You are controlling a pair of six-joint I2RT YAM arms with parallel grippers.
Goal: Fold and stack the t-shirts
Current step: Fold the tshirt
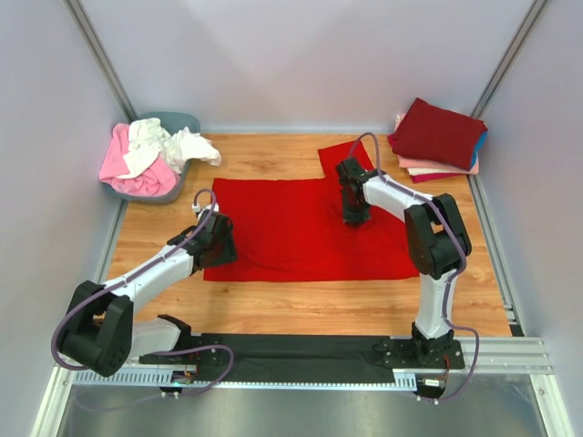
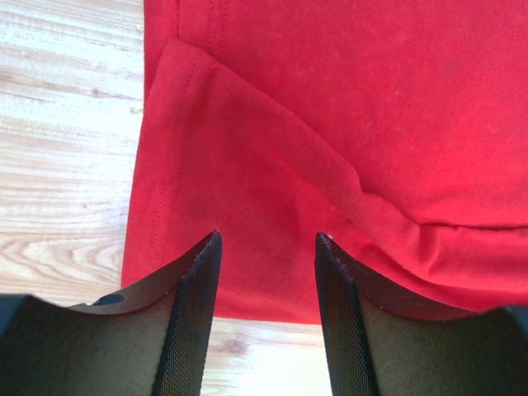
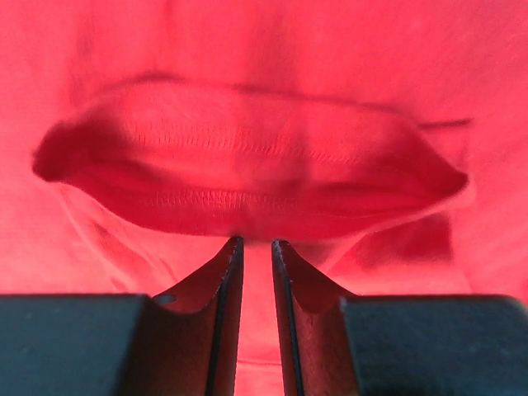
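Bright red t-shirt (image 1: 301,228) is spread flat mid wooden table (image 1: 273,309). My left gripper (image 1: 219,238) is at the shirt's left edge, fingers apart right over the cloth and gripping nothing. My right gripper (image 1: 353,217) is down by the collar (image 3: 247,177), fingers nearly together over red cloth just below it. Folded stack (image 1: 439,137), dark red on top, sits far right, and pink & white shirts (image 1: 146,155) are heaped in the grey tub (image 1: 182,119) far left.

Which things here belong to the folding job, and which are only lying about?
Job: bright red t-shirt spread flat; folded stack; pink and white shirts in the tub.
Lying about: grey tub; wooden table.
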